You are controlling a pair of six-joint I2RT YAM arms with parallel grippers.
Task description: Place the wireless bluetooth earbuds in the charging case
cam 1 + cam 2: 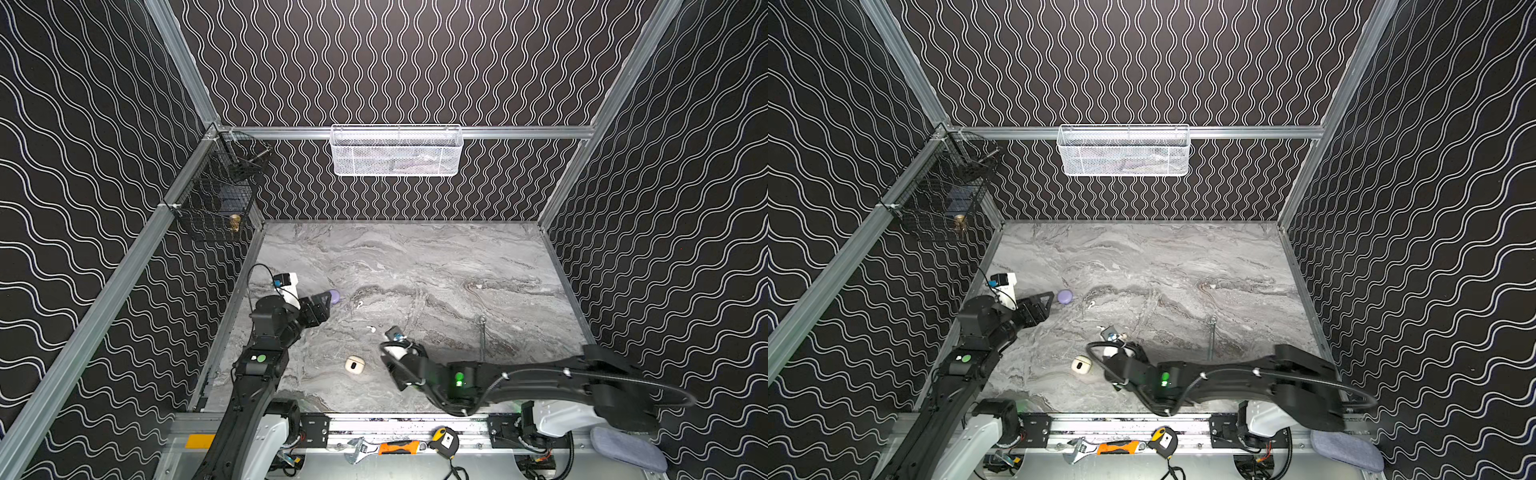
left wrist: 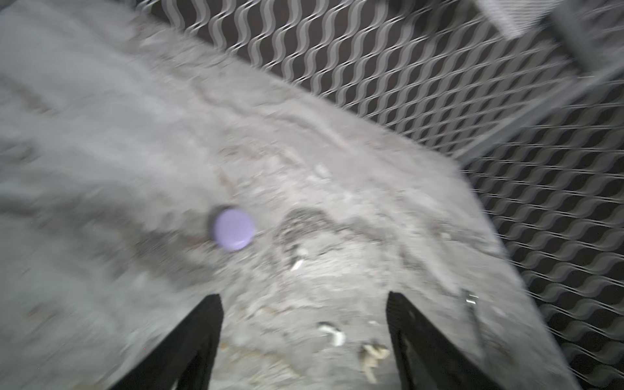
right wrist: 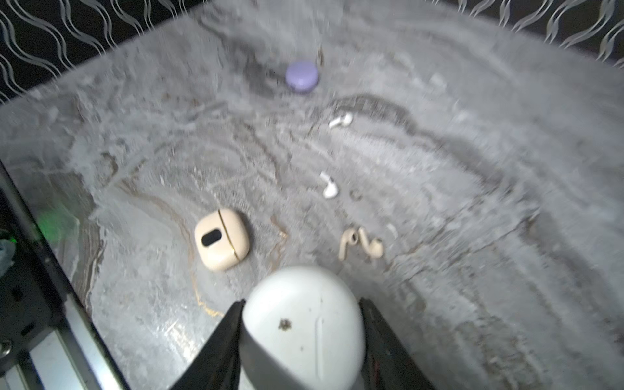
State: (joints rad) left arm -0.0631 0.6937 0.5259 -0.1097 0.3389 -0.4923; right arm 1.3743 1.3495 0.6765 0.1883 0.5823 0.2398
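Note:
My right gripper (image 3: 302, 300) is shut on a white charging case (image 3: 304, 324), held closed between both fingers. In both top views that grip is hidden under the right wrist. A closed cream case (image 3: 222, 239) (image 1: 354, 365) lies on the table just beside it. Two cream earbuds (image 3: 361, 243) lie ahead of the held case. Two white earbuds (image 3: 329, 185) (image 3: 340, 120) lie farther out. My left gripper (image 2: 304, 297) is open and empty above the table, close to a closed lavender case (image 2: 233, 229) (image 1: 333, 296).
A long steel wrench (image 1: 482, 336) lies on the marble table (image 1: 457, 266) right of centre. A white mesh basket (image 1: 396, 151) hangs on the back wall and a black wire basket (image 1: 216, 195) at the left. Tools (image 1: 399, 448) rest on the front rail.

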